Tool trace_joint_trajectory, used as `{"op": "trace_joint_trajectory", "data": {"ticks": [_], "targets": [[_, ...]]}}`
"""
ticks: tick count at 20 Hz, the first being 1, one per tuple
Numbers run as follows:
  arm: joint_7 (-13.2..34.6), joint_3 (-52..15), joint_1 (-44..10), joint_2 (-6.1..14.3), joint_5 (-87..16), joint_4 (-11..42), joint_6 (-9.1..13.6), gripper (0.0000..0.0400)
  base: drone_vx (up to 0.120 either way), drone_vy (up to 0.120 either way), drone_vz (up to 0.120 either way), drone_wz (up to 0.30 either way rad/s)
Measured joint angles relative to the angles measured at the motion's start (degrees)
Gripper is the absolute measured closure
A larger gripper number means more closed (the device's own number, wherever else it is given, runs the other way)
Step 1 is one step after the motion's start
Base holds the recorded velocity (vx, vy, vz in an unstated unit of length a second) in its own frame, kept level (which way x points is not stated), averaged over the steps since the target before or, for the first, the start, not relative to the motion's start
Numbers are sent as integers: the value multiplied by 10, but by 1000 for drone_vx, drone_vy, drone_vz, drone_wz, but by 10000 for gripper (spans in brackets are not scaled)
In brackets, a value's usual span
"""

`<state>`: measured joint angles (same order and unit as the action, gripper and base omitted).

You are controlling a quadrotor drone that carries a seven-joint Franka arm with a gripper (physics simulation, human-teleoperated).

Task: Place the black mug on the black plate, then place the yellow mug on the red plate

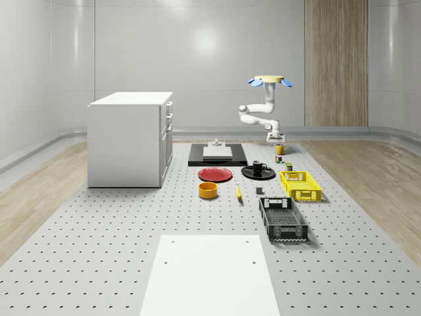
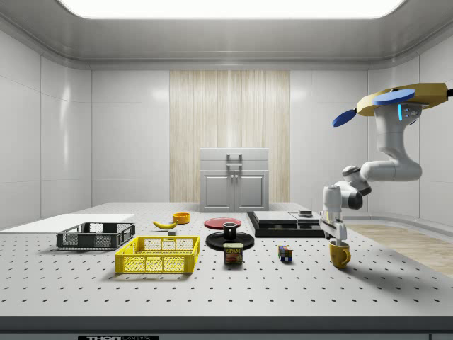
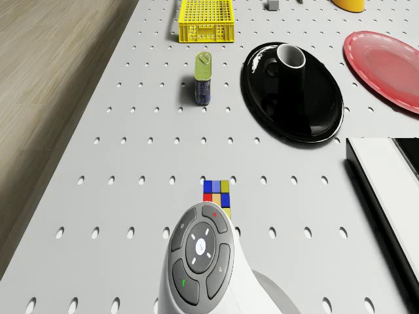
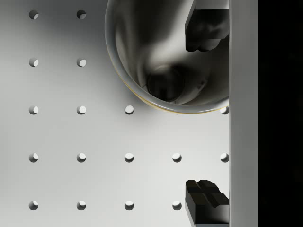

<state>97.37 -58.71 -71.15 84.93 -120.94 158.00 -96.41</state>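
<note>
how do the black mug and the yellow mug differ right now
The black mug stands on the black plate; the yellow mug stands on the bare table, apart from the red plate. The gripper hangs open right above the yellow mug, the drone hovering over it; nothing is near the black mug. Both are upright.

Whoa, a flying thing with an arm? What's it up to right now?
It's a drone hovering above the table, reaching its arm down to a yellow mug. Its hand is open, right over the mug's rim, one finger inside the cup, not gripping yet. The black mug already sits on the black plate. The red plate beside it holds nothing.
</note>
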Motion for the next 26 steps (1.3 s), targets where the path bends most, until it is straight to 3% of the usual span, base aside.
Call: {"op": "trace_joint_trajectory", "data": {"ticks": [26], "targets": [[-6,28,6,-29,-35,-8,15,0,0,0,0,0]]}}
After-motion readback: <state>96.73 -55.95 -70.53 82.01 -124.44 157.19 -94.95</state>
